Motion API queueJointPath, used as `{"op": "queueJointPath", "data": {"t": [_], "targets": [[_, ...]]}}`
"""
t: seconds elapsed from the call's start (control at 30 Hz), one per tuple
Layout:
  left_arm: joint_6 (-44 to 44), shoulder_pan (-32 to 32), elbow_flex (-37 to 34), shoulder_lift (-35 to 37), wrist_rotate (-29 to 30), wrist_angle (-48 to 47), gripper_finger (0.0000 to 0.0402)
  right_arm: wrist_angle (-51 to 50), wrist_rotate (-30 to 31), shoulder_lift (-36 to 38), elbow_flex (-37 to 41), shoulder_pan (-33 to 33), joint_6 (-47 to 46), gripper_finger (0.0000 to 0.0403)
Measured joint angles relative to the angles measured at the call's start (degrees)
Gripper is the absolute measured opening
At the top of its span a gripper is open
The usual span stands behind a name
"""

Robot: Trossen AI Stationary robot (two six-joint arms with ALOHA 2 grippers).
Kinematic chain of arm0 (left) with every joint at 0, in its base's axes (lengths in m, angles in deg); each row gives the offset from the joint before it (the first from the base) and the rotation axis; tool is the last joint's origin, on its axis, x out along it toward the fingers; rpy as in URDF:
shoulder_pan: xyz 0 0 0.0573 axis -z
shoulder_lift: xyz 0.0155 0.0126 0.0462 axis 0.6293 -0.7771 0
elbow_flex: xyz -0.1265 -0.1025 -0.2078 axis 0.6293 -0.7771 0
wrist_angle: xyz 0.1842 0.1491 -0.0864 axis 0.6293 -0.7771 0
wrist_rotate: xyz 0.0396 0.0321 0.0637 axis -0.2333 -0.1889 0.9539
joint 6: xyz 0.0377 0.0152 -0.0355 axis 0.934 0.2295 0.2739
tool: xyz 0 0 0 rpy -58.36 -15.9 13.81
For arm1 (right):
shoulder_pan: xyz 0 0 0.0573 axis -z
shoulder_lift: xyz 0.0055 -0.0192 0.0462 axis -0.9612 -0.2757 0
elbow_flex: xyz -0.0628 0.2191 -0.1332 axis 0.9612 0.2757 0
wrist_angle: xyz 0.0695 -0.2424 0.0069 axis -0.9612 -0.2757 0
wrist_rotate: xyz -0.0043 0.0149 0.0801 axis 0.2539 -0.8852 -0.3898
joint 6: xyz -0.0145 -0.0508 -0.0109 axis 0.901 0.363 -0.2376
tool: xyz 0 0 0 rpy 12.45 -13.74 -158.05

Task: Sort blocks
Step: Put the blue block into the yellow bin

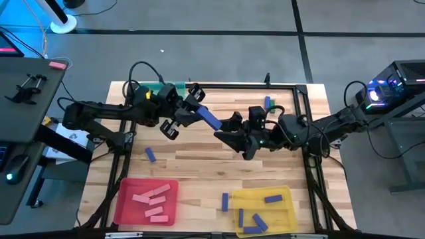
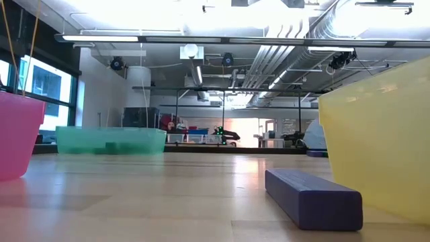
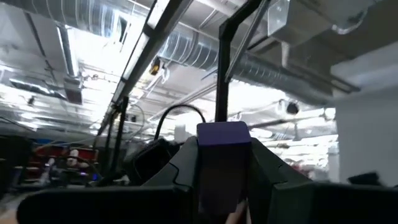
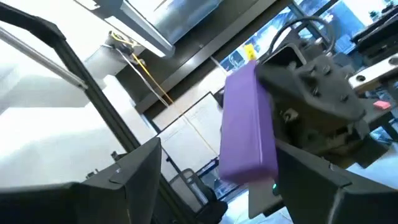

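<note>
My left gripper (image 1: 197, 110) is raised over the middle of the table and shut on a blue-purple block (image 1: 210, 120), whose free end points toward the right arm. The block also shows in the left wrist view (image 3: 224, 137) and in the right wrist view (image 4: 247, 124). My right gripper (image 1: 230, 136) is open just beyond that free end. In its wrist view its two fingers (image 4: 127, 180) stand wide on either side of the block without touching it. Neither gripper shows in the low view. My left gripper pinches the blue-purple block by its two long sides (image 3: 205, 186) between its two fingers, at the end nearer the left arm. The fingers lie along the block. The block is lifted clear of the table and sticks out past the fingertips toward the right gripper.
A red tray (image 1: 123, 202) with pink blocks and a yellow tray (image 1: 290, 199) with blue blocks stand at the near edge. A green tray (image 1: 159, 87) stands far left. Loose blue blocks lie on the table (image 1: 151, 154), (image 1: 225, 201), (image 1: 267, 103); the low view shows one (image 2: 312, 195).
</note>
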Motion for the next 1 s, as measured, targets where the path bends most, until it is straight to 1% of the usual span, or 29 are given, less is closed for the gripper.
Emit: {"op": "queueJointPath", "data": {"t": [0.13, 0.23, 0.33, 0.5, 0.6, 0.67, 0.77, 0.83, 1.0], "targets": [[3.38, -0.13, 0.00, -0.09, 0.03, -0.84, 0.0054, 0.04, -0.19, 0.00, 0.01, 0.19, 1.29, 0.0263], [3.62, -0.49, 0.00, -0.05, 0.01, -1.12, 0.0054, 0.25, -0.22, 0.00, 0.00, 0.14, 1.50, 0.0251], [4.45, -1.21, 0.03, 0.01, -0.26, -1.58, 0.0054, 0.18, 0.16, -0.02, 0.02, 0.23, 1.49, 0.0218], [4.86, -1.62, 0.07, 0.06, -0.93, -2.07, 0.0054, 0.05, 2.17, -0.04, 0.05, 0.27, 1.60, 0.0131], [5.11, -1.73, 0.15, 0.09, -1.01, -2.62, 0.0054, 0.05, 1.89, -0.04, 0.07, 0.86, 1.49, 0.0082], [5.64, -1.73, 0.16, 0.12, -1.38, -2.71, 0.0054, -0.01, 0.95, -0.04, 0.09, 0.95, 1.51, 0.0057], [5.74, -1.70, 0.17, 0.12, -1.68, -2.94, 0.0052, 0.04, 0.35, -0.04, 0.09, 0.91, 2.49, 0.0040], [5.47, -1.77, 0.05, 0.08, -0.86, -4.38, 0.0037, 0.69, -0.62, 0.00, -0.01, 0.92, 4.40, 0.0015], [5.39, -2.14, -0.13, -0.11, -0.85, -5.61, 0.0080, 0.41, -1.91, -0.02, -0.02, 0.84, 5.12, 0.0011]]}}
